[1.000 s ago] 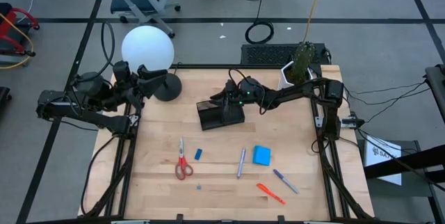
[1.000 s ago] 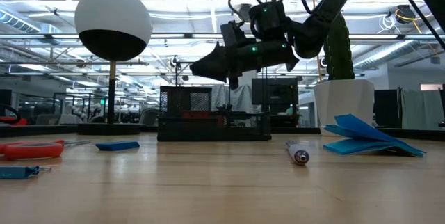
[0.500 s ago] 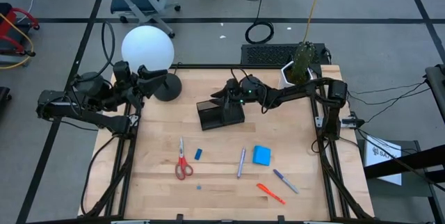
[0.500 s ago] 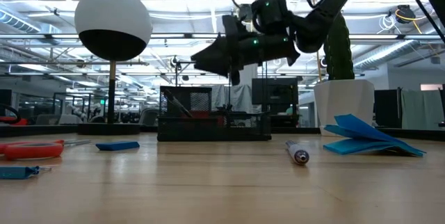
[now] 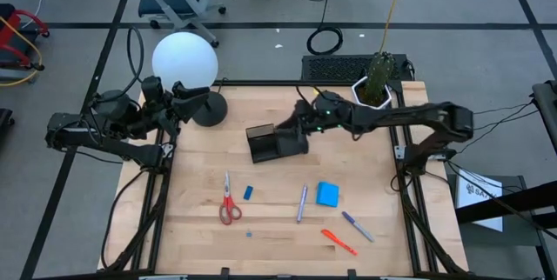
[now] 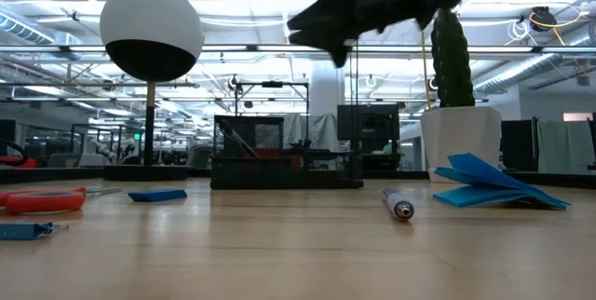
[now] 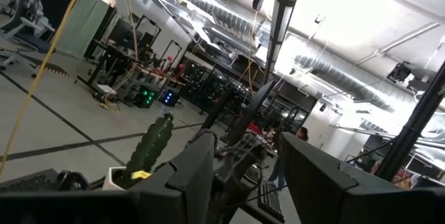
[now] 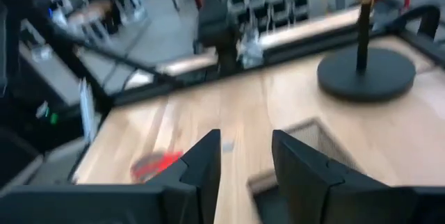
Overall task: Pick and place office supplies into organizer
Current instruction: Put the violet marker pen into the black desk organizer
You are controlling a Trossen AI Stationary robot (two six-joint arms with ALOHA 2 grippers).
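Note:
The black mesh organizer sits at the table's far middle, and a thin dark pen leans inside it in the low view. My right gripper hangs open and empty above the organizer's right end, high over it. On the near half of the table lie the red-handled scissors, a blue eraser, a grey-purple pen, the blue notepad, a purple pen and an orange marker. My left gripper waits open at the far left.
A lamp with a white globe stands on a round black base at the far left, beside my left gripper. A white pot with a cactus stands at the far right corner. Bare wood lies between the organizer and the supplies.
My right gripper has risen well above the organizer and drawn a little toward the table's right, while its elbow has swung out past the table's right edge. The organizer and the supplies on the table have stayed in place.

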